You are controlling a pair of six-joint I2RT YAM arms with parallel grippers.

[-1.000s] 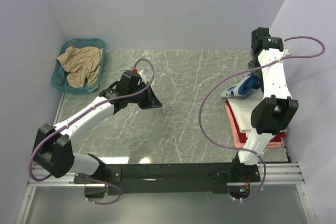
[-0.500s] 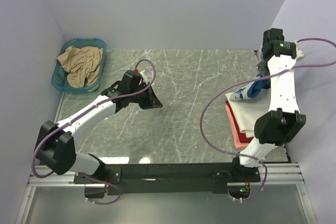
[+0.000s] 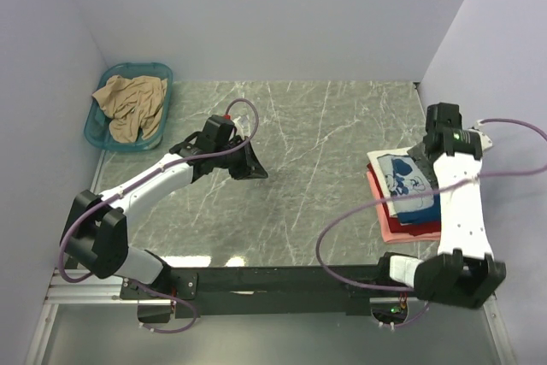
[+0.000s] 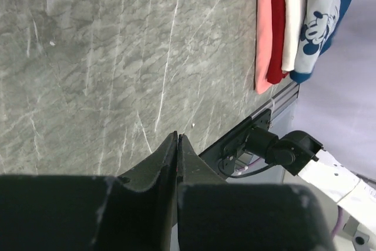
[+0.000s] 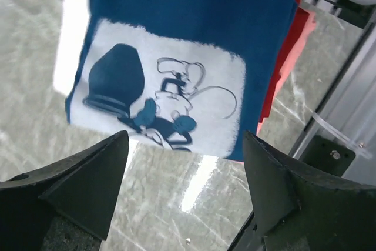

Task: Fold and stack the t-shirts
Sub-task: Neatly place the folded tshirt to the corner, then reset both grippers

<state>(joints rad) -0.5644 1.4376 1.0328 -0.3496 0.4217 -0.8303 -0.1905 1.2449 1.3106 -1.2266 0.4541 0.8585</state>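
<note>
At the right edge of the bench (image 3: 299, 126), a stack of folded shirts: pink t-shirt (image 3: 395, 232) at the bottom, then red t-shirt (image 3: 420, 230), then cream-white t-shirt (image 3: 377, 160), with the dark blue t-shirt (image 3: 408, 184) on top, white print facing up. Above that stack, the right end effector (image 5: 183, 139), spread wide, gripping nothing. Near the middle of the bench, towards its left edge, the left end effector (image 4: 178, 136), pinched narrow, fingers pressed together with nothing between. At the far left corner, a tan t-shirt (image 3: 130, 104), crumpled inside the teal basket (image 3: 141, 65).
</note>
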